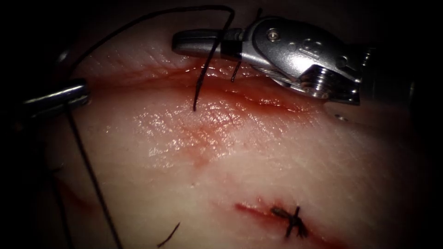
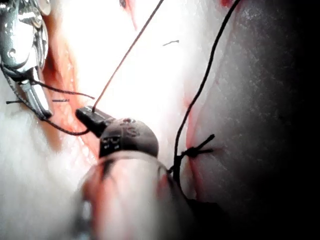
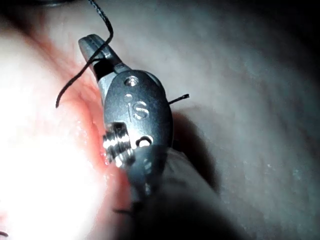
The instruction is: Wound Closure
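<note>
The right end effector (image 1: 198, 45) is seen lying nearly level over the far stretch of the cut (image 1: 258, 99), its jaws pressed together with the thread (image 1: 138, 25) only draped over them – the strand crosses the jaws down toward the tissue (image 1: 258, 157), and a short tail shows behind the tool. The left end effector (image 1: 69, 94) is held at the tissue's left edge, jaws pinched on the same thread, one strand arching between the two tools and another trailing toward the near edge. No needle is identified. A finished stitch with its knot (image 1: 293, 221) sits on the near part of the cut; a cut end of thread (image 1: 170, 234) lies beside it. Thread handling – probably knot work – is judged to be in hand; any next move calls for even tension from both tools.
</note>
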`<state>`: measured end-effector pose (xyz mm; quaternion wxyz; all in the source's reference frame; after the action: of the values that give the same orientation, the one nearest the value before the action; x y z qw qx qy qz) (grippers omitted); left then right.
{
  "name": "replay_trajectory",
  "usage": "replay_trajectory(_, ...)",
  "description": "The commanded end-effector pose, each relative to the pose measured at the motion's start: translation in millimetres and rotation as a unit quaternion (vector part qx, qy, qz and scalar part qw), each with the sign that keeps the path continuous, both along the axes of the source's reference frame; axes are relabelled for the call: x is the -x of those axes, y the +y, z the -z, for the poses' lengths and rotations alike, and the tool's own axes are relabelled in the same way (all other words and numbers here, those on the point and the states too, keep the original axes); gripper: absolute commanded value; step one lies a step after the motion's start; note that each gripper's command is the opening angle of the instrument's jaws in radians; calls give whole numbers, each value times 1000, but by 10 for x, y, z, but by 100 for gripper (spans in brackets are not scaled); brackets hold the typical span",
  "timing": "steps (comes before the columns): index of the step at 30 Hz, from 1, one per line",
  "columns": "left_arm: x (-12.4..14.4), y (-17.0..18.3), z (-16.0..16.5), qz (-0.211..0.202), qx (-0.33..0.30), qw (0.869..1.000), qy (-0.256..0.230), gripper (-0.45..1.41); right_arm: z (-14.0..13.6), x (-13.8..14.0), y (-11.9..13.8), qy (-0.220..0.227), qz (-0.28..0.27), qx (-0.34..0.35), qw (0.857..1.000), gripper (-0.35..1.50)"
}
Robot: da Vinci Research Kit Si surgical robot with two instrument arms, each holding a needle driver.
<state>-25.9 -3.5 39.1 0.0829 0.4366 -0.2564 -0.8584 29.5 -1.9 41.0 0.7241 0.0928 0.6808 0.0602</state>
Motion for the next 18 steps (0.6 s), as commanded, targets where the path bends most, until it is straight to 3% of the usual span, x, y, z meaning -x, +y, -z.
replay_trajectory(1,8,4,-11,-1,1,1000,-1,-45,1,-7,2,7,-3,-1,1000,-35)
replay_trajectory(11,34,14,-61,-11,-5,1000,8,-45,22,-10,1,32,-16,-9,999,-35)
replay_trajectory(18,52,17,-67,-17,-10,1000,1,-45,30,-22,-8,39,-17,-8,999,-35)
